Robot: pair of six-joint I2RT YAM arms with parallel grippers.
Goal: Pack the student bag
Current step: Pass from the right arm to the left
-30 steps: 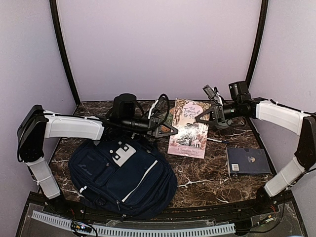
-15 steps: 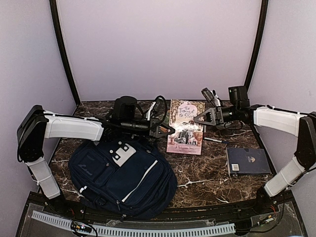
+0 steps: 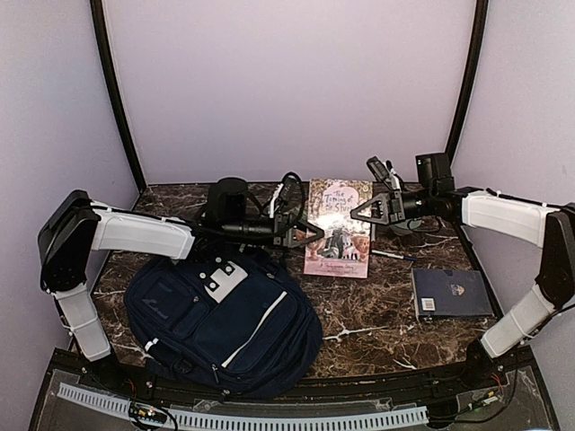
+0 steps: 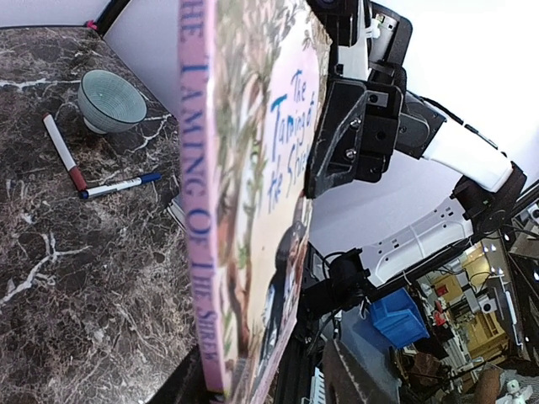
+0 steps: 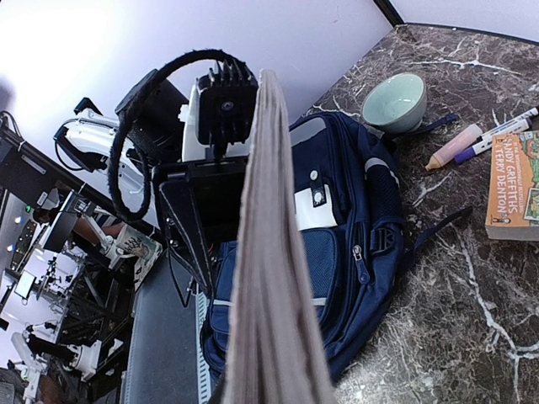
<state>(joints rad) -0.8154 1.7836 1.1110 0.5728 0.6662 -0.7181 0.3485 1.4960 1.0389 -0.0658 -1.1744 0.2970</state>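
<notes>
Here, setting: a dark marble table (image 3: 368,323) with purple walls behind.
Student bag: the navy student bag (image 3: 225,319) lies flat at the lower left-centre of the top view. Its front pockets and white patch face up, and it is clear of both grippers' tips.
Pink book: the pink book (image 3: 338,229), titled The Taming of the Shrew, is at the centre of the top view. It is raised between the two grippers, up and right of the bag.
Right gripper: the right gripper (image 3: 356,215) is clamped tight on the book's right edge. In the left wrist view its black finger lies flat on the cover.
Left gripper: the left gripper (image 3: 313,235) is at the book's left edge. It stands part open and loose, and does not pinch the book.
Right side: a dark blue book (image 3: 451,292) lies flat on the table.
Upper left, left wrist view: a pale bowl (image 4: 109,101), a red-capped marker (image 4: 63,151) and a blue pen (image 4: 118,185) lie close together.
</notes>
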